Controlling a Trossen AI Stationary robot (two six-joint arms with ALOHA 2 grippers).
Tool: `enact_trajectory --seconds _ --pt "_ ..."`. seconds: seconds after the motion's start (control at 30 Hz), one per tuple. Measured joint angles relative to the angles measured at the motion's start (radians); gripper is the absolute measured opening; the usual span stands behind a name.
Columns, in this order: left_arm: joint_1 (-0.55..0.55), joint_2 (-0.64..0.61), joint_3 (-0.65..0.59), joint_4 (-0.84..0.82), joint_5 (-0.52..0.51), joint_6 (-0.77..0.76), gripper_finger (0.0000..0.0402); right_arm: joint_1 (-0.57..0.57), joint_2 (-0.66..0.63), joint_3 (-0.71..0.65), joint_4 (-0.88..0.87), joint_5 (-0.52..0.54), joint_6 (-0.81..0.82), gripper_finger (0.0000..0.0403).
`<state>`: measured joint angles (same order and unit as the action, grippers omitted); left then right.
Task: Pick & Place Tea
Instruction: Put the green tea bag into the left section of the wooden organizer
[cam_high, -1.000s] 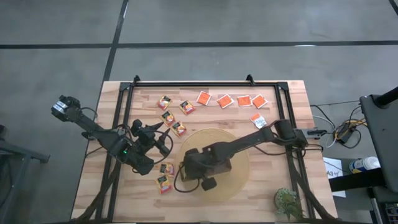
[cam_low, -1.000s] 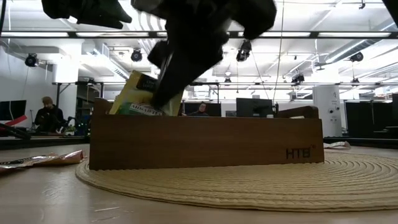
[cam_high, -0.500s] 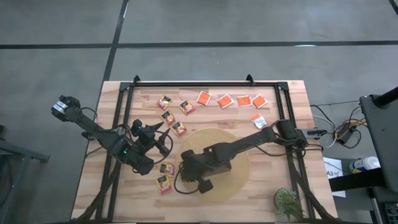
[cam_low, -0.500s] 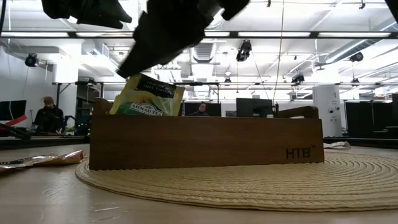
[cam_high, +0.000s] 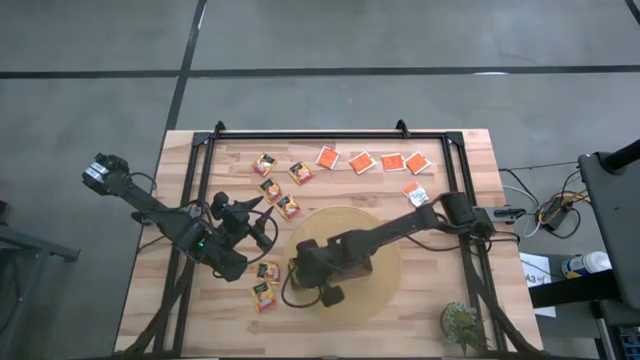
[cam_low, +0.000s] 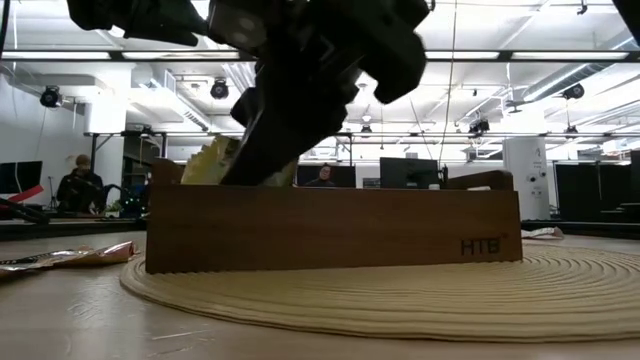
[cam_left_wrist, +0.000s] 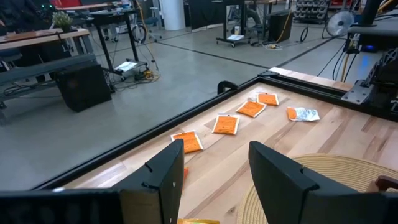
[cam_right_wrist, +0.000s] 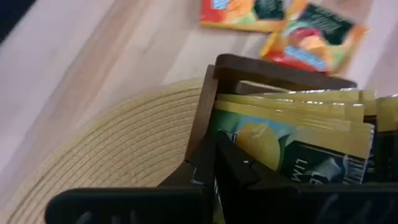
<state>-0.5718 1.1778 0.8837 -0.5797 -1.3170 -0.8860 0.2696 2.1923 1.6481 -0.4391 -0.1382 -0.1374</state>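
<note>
The right gripper (cam_low: 262, 165) has come back down into the wooden tray (cam_low: 335, 228) on the round mat (cam_low: 400, 295), fingers pressed together, pushing the green-yellow tea bag (cam_low: 215, 165) lower; I judge it almost placed. The left gripper (cam_high: 262, 222) waits spread, holding nothing. More tea bags (cam_high: 362, 161) lie on the table (cam_high: 470, 160). The tray reads "HTB"; the bag shows "LIM".

The floor (cam_high: 400, 40) is grey with dark lines across it. The room is big, with long bright lights (cam_low: 560, 57) on the ceiling. A person (cam_low: 78, 185) sits far back at a desk. Dark screens (cam_low: 410, 172) stand behind. A small green plant (cam_high: 462, 325) sits on the wooden table (cam_high: 480, 165).
</note>
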Motion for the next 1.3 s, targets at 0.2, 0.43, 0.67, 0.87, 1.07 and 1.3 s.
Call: enact_trajectory --seconds 0.2,0.43,0.67,0.87,1.07,1.3 --pt "0.000 0.000 0.000 0.002 0.000 0.000 0.0174 -0.005 0.004 0.029 -0.109 -0.040 0.000 0.0008" --pt "0.000 0.000 -0.001 0.002 0.000 0.000 0.0174 -0.004 0.002 0.063 -0.169 -0.041 0.006 0.0008" --pt "0.000 0.000 -0.001 0.002 0.000 0.003 0.0174 0.005 0.003 0.094 -0.160 -0.042 0.003 0.0008" --pt "0.000 0.000 -0.001 0.003 0.000 0.003 0.0174 0.008 0.002 0.095 -0.149 -0.043 0.003 0.0008" --pt "0.000 0.000 -0.001 0.003 0.000 0.004 0.0174 0.008 0.002 0.095 -0.099 -0.039 0.000 0.0008" --pt "0.000 0.000 -0.001 0.004 0.000 0.004 0.0174 0.005 0.061 0.097 -0.072 0.036 0.004 0.0008"
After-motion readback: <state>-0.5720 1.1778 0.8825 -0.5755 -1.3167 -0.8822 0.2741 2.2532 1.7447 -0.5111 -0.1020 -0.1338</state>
